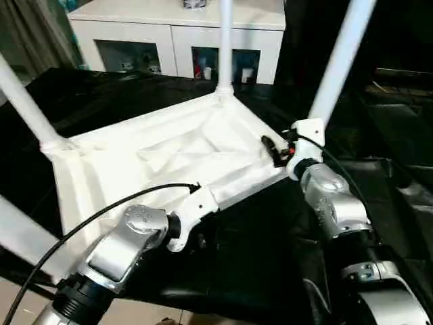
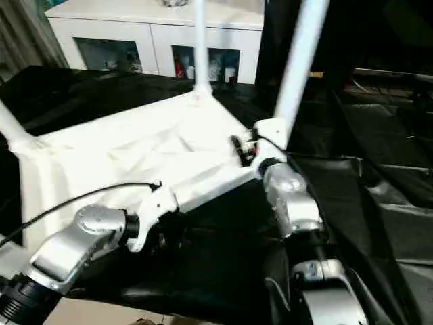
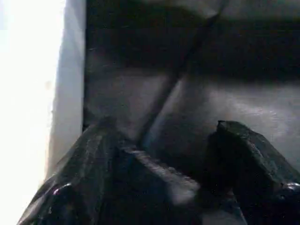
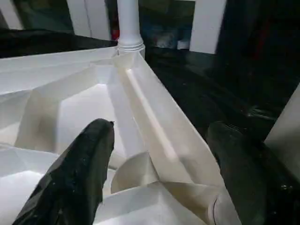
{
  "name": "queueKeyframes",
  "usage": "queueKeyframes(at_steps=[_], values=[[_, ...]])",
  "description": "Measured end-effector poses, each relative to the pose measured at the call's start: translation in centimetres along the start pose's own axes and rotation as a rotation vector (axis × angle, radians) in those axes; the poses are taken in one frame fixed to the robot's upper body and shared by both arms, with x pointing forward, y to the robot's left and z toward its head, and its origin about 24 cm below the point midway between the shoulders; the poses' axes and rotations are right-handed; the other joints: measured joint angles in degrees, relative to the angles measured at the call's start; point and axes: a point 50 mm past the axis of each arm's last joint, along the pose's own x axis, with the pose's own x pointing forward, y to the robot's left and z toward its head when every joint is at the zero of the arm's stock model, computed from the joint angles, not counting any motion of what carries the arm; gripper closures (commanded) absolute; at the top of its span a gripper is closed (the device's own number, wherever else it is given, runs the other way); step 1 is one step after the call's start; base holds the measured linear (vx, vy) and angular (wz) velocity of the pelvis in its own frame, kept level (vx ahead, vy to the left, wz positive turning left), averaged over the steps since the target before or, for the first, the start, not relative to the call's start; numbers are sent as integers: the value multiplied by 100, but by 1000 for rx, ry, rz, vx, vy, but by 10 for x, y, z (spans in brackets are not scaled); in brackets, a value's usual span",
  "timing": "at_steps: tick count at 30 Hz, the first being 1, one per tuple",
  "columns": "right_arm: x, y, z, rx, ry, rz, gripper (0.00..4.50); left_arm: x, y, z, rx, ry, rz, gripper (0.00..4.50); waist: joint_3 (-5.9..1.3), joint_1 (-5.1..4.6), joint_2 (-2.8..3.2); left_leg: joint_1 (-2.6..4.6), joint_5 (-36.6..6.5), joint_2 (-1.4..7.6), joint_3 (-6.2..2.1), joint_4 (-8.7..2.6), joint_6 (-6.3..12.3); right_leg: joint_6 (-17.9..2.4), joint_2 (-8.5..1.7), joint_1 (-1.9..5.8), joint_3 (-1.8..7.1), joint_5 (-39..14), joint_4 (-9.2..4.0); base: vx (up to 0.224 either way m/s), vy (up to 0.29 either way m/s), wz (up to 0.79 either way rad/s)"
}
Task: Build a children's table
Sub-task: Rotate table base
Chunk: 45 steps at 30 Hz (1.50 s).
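Right gripper [image 4: 159,168] stands wide apart astride the tabletop's [image 1: 169,156] near right rim, one black finger [image 4: 79,173] inside the ribbed underside and the other outside by the corner; the rim is held between them. Left gripper [image 3: 173,164] hangs under the near edge of the tabletop, over the black cover of the desk [image 1: 257,257]; its fingers are parted and hold nothing.

The tabletop lies upside down on that black desk, ribs up. Four white legs rise from its corners: the far leg [image 1: 225,40], the right leg [image 1: 338,61], the left leg [image 1: 24,101] and a near-left leg [image 1: 20,237] that crosses the bottom corner of the head view. A white cabinet [image 1: 176,40] with glass doors stands well behind.

With all four legs up, the step in hand looks like checking or seating the right corner, or getting a hold to turn the table over; I cannot tell which. To do it well:

- Keep the right gripper on the rim wall itself, not on the thin ribs, which would flex.
- Keep the outer finger off the right leg so that it is not levered sideways in its socket.
- Bring the left gripper up onto the near edge before any lift, so the load is shared.
- Lift evenly; a tilt could let the long legs swing.
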Motion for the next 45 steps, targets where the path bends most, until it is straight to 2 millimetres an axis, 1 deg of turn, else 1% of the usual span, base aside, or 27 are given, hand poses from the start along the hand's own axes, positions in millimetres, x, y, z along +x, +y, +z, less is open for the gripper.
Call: queueKeyframes(at_steps=[4, 9, 11, 18, 21, 25, 27, 30, 33, 36, 39, 42, 45], values=[[1, -6, -2, -15, 1, -36, 100, 0, 8, -3, 120, 29, 88, 23, 0, 10, 0, -7, 10, 0, -4, 1, 0, 4, 0, 2, 2, 2, 3, 0, 0, 0], [-1, -19, -2, -28, 2, -90, 100, -6, 15, -5, 263, 57, 154, 23, 0, 20, 1, -19, 15, -2, -4, 6, -1, 4, -3, 4, 6, 2, -2, 0, 0, 0], [-2, -26, -3, -31, 0, -116, 100, -8, 16, -5, 292, 59, 166, 23, 0, 17, 1, -19, 15, -2, -3, 6, 0, 4, -3, 4, 5, 2, -2, 0, 0, 0], [-5, -38, -4, -47, 1, -161, 100, -11, 15, -8, 363, 53, 185, 23, 0, 1, 2, -16, 16, 3, -4, 7, -1, 4, 1, 3, 3, 2, 5, 0, 0, 0], [-7, -46, -5, -61, 7, -180, 100, -18, 14, -13, 391, 64, 185, 23, -1, 15, 1, -17, 16, 2, -4, 7, -1, 4, 0, 3, 3, 2, 3, 0, 0, 0], [-11, -61, -6, -82, 23, -226, 100, -23, 12, -17, 409, 63, 181, 23, -1, 44, 1, -17, 16, 0, -2, 9, -1, 4, -3, 7, 3, 2, 2, 0, 0, 0], [-13, -67, -7, -84, 27, -256, 100, -25, 11, -19, 420, 63, 176, 23, -2, 42, 2, -16, 16, 0, -2, 10, -1, 4, -2, 7, 4, 2, 3, 0, 0, 0], [-18, -84, -7, -92, 39, -320, 100, -28, 9, -23, 428, 64, 172, 23, -3, 46, 5, -16, 16, 0, -1, 10, -1, 5, -3, 9, 4, 1, 3, 0, 0, 0], [-24, -99, -8, -99, 51, -375, 100, -30, 8, -25, 434, 61, 174, 23, -3, 22, 5, -14, 16, 1, 0, 10, -1, 5, -1, 9, 3, 1, 4, 0, 0, 0], [-28, -109, -7, -95, 52, -419, 100, -39, 10, -31, 428, 75, 176, 23, -8, -27, 14, -12, 15, 3, 1, 8, -1, 8, 2, 6, 2, 0, 8, 0, 0, 0], [-30, -115, -6, -94, 52, -440, 100, -46, 11, -37, 350, 41, 164, 23, -10, -67, 16, -10, 15, 4, 8, 9, -1, 10, 3, 3, 3, -2, 15, 0, 0, 0], [-29, -112, -5, -90, 38, -402, 100, -54, 4, -45, 156, -74, 94, 23, -7, -133, 12, -13, 15, 4, 11, 10, -1, 10, 2, -5, 7, -1, 17, 0, 0, 0], [-25, -101, -2, -91, 2, -327, 100, -64, -5, -37, 35, -209, -6, 23, -6, -146, 10, -12, 15, 6, 13, 11, 0, 9, 3, -8, 8, -1, 23, 0, 0, 0]])
